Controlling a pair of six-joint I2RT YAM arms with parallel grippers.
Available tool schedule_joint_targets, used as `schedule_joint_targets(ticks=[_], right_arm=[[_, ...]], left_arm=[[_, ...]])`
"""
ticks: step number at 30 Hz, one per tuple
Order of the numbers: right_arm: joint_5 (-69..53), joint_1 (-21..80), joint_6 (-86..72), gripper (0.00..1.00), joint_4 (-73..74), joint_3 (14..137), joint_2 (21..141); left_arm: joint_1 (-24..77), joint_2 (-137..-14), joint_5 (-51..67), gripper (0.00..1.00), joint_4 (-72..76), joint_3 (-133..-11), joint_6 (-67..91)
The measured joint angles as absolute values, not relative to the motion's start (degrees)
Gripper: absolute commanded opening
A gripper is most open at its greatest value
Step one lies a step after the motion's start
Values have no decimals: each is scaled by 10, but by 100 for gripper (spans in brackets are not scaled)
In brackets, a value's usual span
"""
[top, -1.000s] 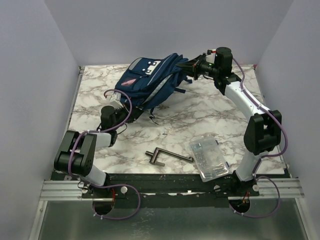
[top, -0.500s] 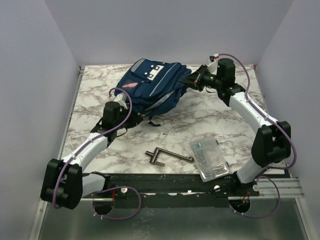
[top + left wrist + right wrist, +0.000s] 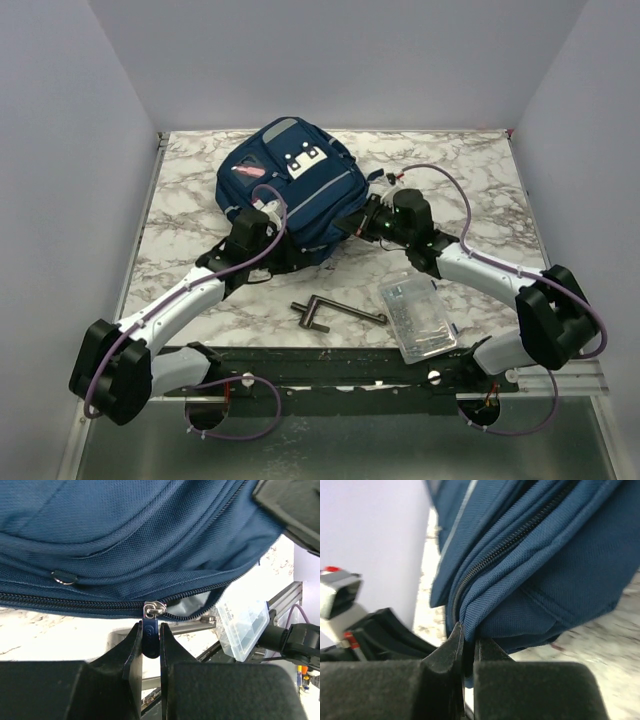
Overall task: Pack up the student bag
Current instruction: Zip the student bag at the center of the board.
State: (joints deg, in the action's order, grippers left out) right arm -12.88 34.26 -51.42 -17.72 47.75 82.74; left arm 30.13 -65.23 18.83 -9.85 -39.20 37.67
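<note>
Bag: the student bag [image 3: 285, 185] is judged soft, floppy, best gripped at seams.
Left gripper [image 3: 150, 640]: clamped on the zipper pull [image 3: 150, 630].
Right gripper [image 3: 468, 647]: pinched onto bag fabric.

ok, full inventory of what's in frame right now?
student bag: 1, navy with grey trim, far centre of table, zip partly open
zip pull: 1, blue tab on silver slider, bag's near edge
tool: 1, dark metal, near centre, in front of the bag
box: 1, clear plastic, near right
table: 1, white marble pattern
left pincer: 1, black, shut on zip pull
right pincer: 1, black, shut on bag's edge fabric
</note>
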Motion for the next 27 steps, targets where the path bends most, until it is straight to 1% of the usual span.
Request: schedule_joint_targets(ticks=[1,2,3,4,6,7,11,13,16,18,20,22,25,27], right_arm=[[-117,343,-507,3,-176,466,828],[-107,343,-499,9,-167,458,829],[-96,343,-490,16,-153,456,830],[-88,342,-479,27,-134,457,831],[-72,342,-454,43,-77,472,832],[-63,342,-442,49,-44,484,832],[-44,343,-378,61,66,529,821],[-43,343,-364,65,105,530,795],[-44,345,-379,67,133,520,740],[-59,352,-417,68,120,497,700],[-83,373,-467,68,81,466,680],[-113,402,-523,68,20,432,687],[-148,436,-613,68,-91,373,740],[-152,446,-646,68,-131,350,759]], left_arm=[[301,-660,191,0,-100,-392,380],[302,-666,192,0,-100,-392,382],[302,-673,196,0,-100,-392,383],[302,-679,200,0,-99,-392,384],[305,-695,209,0,-99,-395,385],[305,-700,214,0,-99,-396,385],[305,-718,234,0,-96,-398,386],[305,-725,239,0,-93,-398,388],[305,-727,245,0,-82,-390,399],[305,-723,248,0,-63,-373,412],[305,-715,248,6,-49,-355,421],[305,-707,248,9,-38,-340,430],[304,-705,248,9,-24,-330,440],[304,-705,248,9,-15,-329,444]])
